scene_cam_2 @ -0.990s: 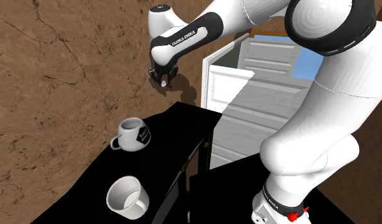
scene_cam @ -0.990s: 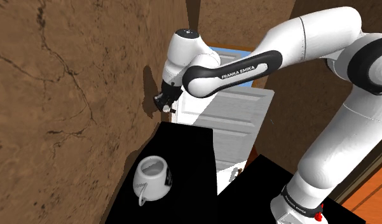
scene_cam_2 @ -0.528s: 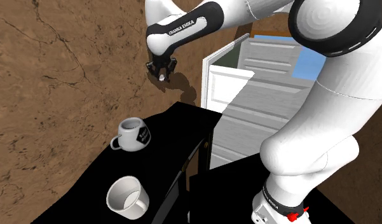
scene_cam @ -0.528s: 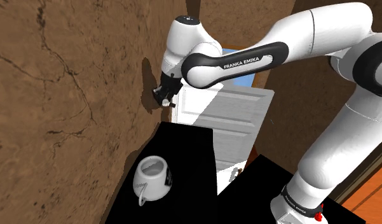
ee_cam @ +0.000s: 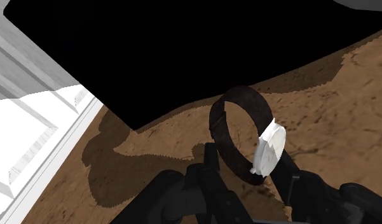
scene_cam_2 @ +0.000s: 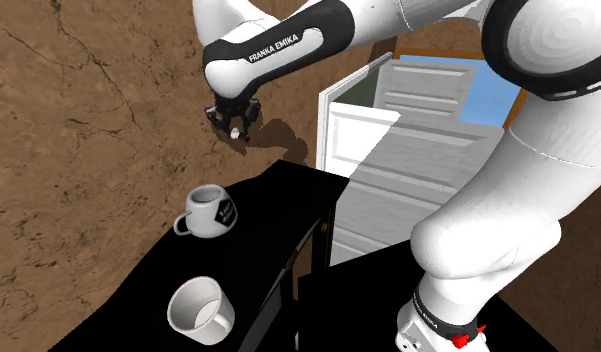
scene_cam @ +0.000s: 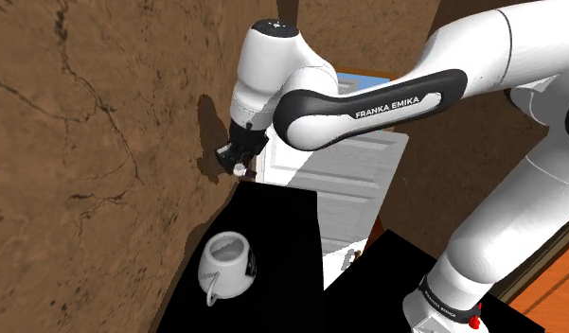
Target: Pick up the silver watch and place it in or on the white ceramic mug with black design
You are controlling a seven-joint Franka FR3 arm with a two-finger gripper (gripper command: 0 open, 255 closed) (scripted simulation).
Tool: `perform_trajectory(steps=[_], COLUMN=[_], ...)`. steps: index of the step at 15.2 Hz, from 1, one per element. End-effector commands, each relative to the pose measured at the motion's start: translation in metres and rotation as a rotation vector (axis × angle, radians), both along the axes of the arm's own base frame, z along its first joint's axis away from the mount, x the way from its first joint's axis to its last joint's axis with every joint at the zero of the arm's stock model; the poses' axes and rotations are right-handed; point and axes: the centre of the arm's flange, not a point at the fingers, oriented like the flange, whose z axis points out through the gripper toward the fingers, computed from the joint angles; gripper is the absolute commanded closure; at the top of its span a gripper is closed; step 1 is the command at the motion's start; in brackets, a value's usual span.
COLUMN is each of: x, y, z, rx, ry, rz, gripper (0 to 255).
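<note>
My gripper (scene_cam_2: 233, 128) hangs in the air past the far edge of the black table (scene_cam_2: 263, 215), shut on the watch (ee_cam: 270, 149). The watch has a pale round face and a dark brown band, and sits clasped between the fingers (ee_cam: 208, 172). In the shoulder view the gripper (scene_cam: 237, 161) is above and beyond the white mug (scene_cam: 227, 265). The white mug with a black design (scene_cam_2: 210, 210) stands upright on the table, below the gripper and a little toward me, its handle toward the second exterior view's left.
A second, plain white mug (scene_cam_2: 200, 308) stands nearer the table's front in the second exterior view. A white panelled door (scene_cam_2: 363, 130) stands open to the right of the gripper. A brown cracked wall rises beside the table.
The gripper, still holding the watch, has swung toward the left in both exterior views and dropped slightly. The mugs have not moved.
</note>
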Motion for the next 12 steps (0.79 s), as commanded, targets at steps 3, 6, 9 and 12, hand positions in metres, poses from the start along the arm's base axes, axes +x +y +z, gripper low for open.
perform_trajectory(steps=[3,6,9,12], x=[-0.042,-0.070,-0.099,-0.128], y=[0.036,0.063,0.090,0.117], z=[0.002,0.003,0.004,0.004], rx=[0.000,0.000,0.000,0.000], ry=[0.000,0.000,0.000,0.000], rz=[-0.002,-0.002,-0.002,-0.002], gripper=[255,255,255,255])
